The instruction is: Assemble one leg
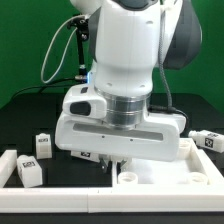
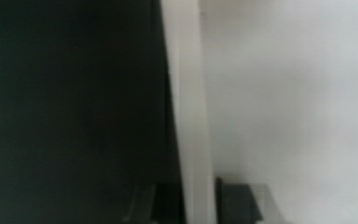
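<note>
Gripper (image 1: 110,162) down at table level, I hang over the near corner of the white panel (image 1: 172,173), my wrist and broad white hand blocking most of the exterior view. From that side my fingertips show below the hand, nearly closed around the panel's pale edge.

The wrist view is blurred. It shows my two dark fingers (image 2: 243,198) low in the frame, with a pale straight edge of the panel (image 2: 185,100) running between them. They are clamped on that edge. Black table (image 2: 69,100) lies on one side of the edge and pale panel surface on the other.

I hold none of the legs. The first leg (image 1: 42,146) rests on the black table toward the exterior view's left, tag showing. The second leg (image 1: 30,171) lies just in front of it, near the front edge. The third leg (image 1: 207,141) sits well apart at the exterior view's right, beside the panel's raised rim. A black cable (image 1: 60,50) loops behind my arm.
</note>
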Motion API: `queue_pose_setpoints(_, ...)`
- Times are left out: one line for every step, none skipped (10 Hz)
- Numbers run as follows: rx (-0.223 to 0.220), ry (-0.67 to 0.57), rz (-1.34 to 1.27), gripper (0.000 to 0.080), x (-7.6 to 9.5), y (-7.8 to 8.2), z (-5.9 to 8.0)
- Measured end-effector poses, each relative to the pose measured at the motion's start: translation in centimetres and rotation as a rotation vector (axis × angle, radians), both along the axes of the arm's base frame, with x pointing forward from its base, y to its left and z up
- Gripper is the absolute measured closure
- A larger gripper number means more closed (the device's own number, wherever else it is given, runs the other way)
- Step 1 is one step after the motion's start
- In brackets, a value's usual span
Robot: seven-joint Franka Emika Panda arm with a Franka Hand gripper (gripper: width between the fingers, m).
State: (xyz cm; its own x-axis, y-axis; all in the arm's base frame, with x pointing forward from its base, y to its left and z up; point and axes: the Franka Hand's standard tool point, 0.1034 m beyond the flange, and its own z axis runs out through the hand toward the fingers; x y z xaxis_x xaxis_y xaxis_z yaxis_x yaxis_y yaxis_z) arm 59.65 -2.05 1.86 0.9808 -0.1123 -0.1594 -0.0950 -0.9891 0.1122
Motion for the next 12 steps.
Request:
queue_pose_setpoints(-0.021, -0.002, 0.020, 0.0732, 0.0, -0.1, 0.1)
queue_pose_setpoints(-0.017, -0.001, 0.028, 0.0732, 0.0, -0.1, 0.2)
queue_pose_setpoints(-0.017, 0.000, 0.029, 0.0652, 0.0, 0.0, 0.1)
queue_pose_setpoints(-0.017, 0.001, 0.029, 0.0514, 0.0, 0.0, 0.0)
queue_pose_setpoints(-0.017, 0.001, 0.029, 0.0514, 0.0, 0.0, 0.0)
queue_pose_setpoints(-0.017, 0.001, 0.029, 0.0379, 0.0, 0.0, 0.0)
queue_pose_setpoints(-0.016, -0.002, 0.029, 0.0208, 0.1, 0.0, 0.2)
queue_pose_setpoints(0.004, 0.015, 0.049, 0.0208, -0.3, -0.5, 1.6)
queue_pose_setpoints(0.030, 0.014, 0.055, 0.0167, -1.1, -1.7, 3.7)
queue_pose_setpoints(0.039, 0.015, 0.053, 0.0155, -2.5, -2.6, 5.2)
queue_pose_setpoints(0.042, 0.017, 0.033, 0.0155, -4.0, -2.9, 6.4)
queue_pose_setpoints(0.043, 0.020, 0.018, 0.0151, -4.9, -2.8, 6.9)
